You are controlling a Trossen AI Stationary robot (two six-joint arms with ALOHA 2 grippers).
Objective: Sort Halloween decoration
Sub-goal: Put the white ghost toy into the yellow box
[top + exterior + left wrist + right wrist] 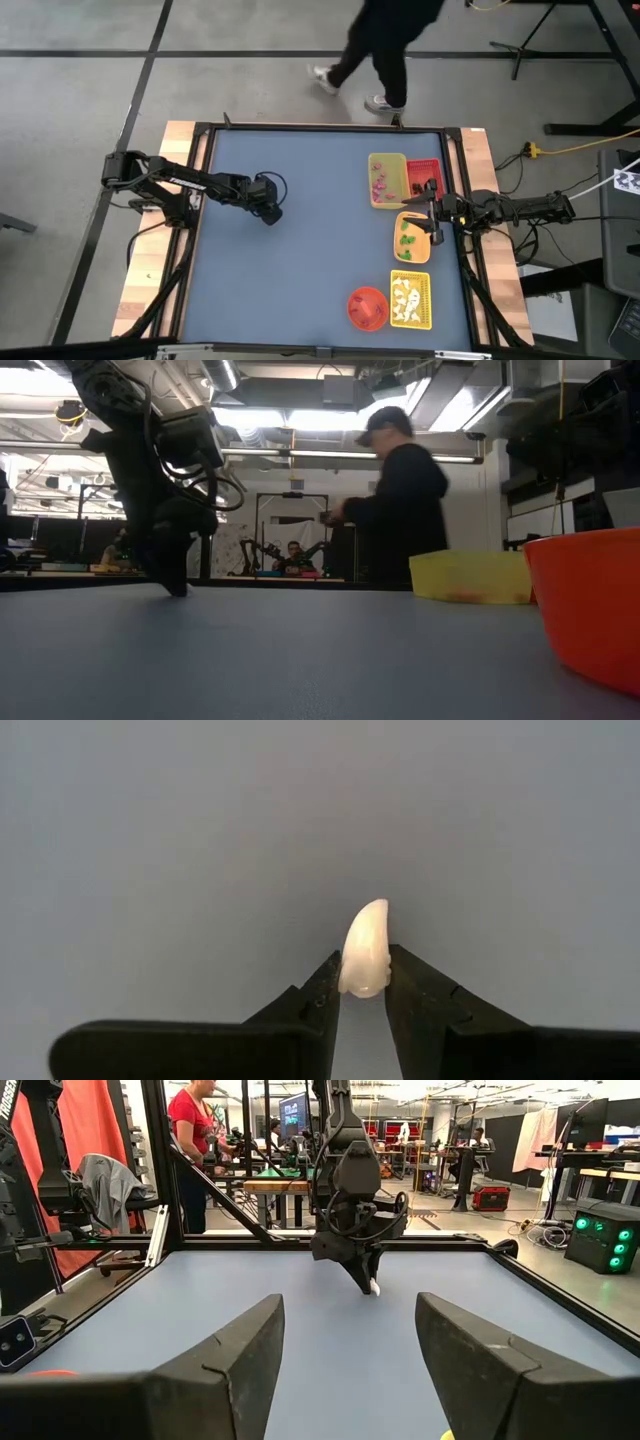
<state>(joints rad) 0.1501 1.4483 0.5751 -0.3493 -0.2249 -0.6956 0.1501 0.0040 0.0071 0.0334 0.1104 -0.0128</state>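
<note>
White and tapered, a small ghost piece [365, 948] sits pinched between the two dark fingers of the left gripper [364, 982], its tip projecting forward; we judge that gripping it near its base keeps it from slipping. In the high view we find this left gripper [270, 209] low over the blue table [300, 260], left of centre and well apart from the trays, so we read the step as a pick-up just made, with carriage to a tray to come. The right gripper [350, 1350] rests at the table's right edge with its fingers partly open and holding nothing; we take it to be waiting. Around it lie the sorted pieces: pink bits in a yellow tray [372, 180], dark bits in the red tray [436, 166] beside it, green bits in an orange tray [400, 240], and white shapes in a second yellow tray [426, 300], beside a red-orange bowl [367, 308]. We judge the last tray the likely destination. A person [385, 45] walks beyond the far edge. We can read no brands or labels on these things.
</note>
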